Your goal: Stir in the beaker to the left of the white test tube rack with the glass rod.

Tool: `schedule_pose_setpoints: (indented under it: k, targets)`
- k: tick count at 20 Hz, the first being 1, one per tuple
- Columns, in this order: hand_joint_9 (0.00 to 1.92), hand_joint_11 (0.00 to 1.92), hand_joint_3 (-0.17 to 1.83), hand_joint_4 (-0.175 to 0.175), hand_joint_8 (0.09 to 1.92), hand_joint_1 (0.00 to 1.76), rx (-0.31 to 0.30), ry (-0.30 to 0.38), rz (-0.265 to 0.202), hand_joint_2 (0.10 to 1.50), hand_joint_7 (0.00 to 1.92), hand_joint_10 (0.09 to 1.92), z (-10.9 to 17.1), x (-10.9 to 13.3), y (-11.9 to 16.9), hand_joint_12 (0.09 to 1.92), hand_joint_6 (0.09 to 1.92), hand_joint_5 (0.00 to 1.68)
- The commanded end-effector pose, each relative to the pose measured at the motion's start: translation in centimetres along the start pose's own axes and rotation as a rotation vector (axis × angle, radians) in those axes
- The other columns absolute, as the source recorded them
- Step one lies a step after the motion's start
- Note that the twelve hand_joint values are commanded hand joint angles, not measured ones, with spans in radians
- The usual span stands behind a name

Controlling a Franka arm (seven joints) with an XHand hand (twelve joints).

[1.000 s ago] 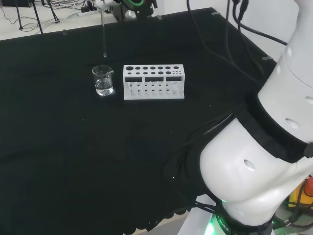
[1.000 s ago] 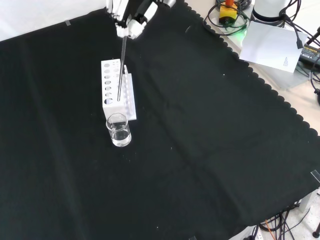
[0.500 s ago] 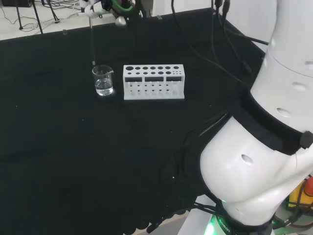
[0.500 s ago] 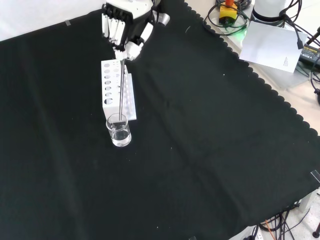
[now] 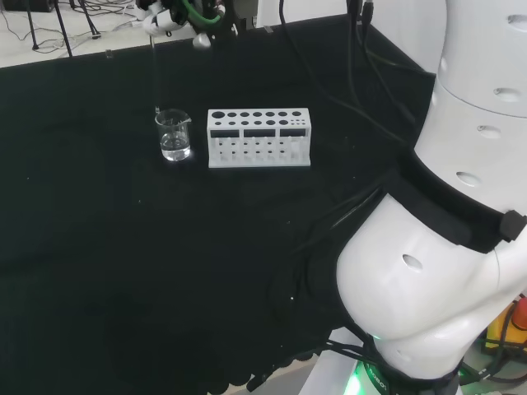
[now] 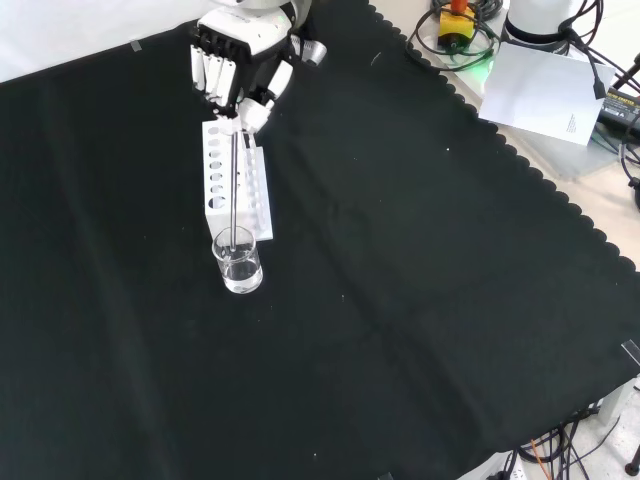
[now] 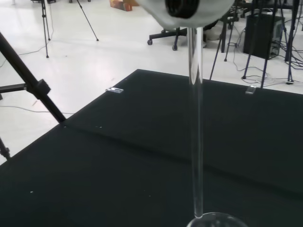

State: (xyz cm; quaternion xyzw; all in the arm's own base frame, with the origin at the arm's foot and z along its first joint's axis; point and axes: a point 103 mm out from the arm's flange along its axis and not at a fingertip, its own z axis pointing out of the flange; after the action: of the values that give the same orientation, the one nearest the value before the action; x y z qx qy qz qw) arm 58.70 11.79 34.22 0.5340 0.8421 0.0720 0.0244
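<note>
Hand (image 6: 235, 62), fingers curled round the glass rod (image 6: 234, 185), holds it upright with its tip at the beaker (image 6: 237, 262) mouth (clear liquid inside). The white test tube rack (image 6: 235, 182) stands just beside the beaker on the black-clothed bench (image 6: 420, 300).

1. Glass rod (image 6: 236, 190): thin, clear, straight, pinched at its top by the hand (image 6: 236, 62); it hangs nearly upright below the fingers, its lower tip at the beaker's mouth. In the wrist view the rod (image 7: 195, 123) runs from the hand down to the beaker's rim (image 7: 217, 219).
2. Beaker (image 6: 237, 261): small, clear, upright, a little clear liquid inside; it stands directly under the hand. In the head view the beaker (image 5: 174, 135) sits below the hand (image 5: 160, 14).
</note>
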Motion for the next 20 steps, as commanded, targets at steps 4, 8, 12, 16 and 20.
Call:
schedule_pose_setpoints:
  k: [4,8,12,16,20]
  targets:
    - [1.59,1.42,0.08,-0.175,1.03,1.3,0.005,-0.006,0.029,1.01,1.16,0.94,0.2,-1.3,-0.6,1.12,0.41,1.16]
    - [1.59,1.42,0.07,-0.175,1.03,1.3,0.025,-0.01,0.038,1.01,1.16,0.94,1.0,-1.2,-0.8,1.12,0.41,1.16]
    - [1.59,1.42,0.07,-0.175,1.03,1.3,0.035,-0.012,0.037,1.01,1.16,0.94,2.0,-0.8,-0.7,1.12,0.41,1.16]
    - [1.59,1.42,0.07,-0.175,1.03,1.3,0.041,0.007,0.043,1.01,1.16,0.94,3.6,-1.1,-0.6,1.12,0.41,1.16]
    - [1.6,1.42,0.07,-0.175,1.03,1.3,0.042,0.018,0.026,1.02,1.16,0.94,5.0,-1.3,-0.5,1.12,0.41,1.16]
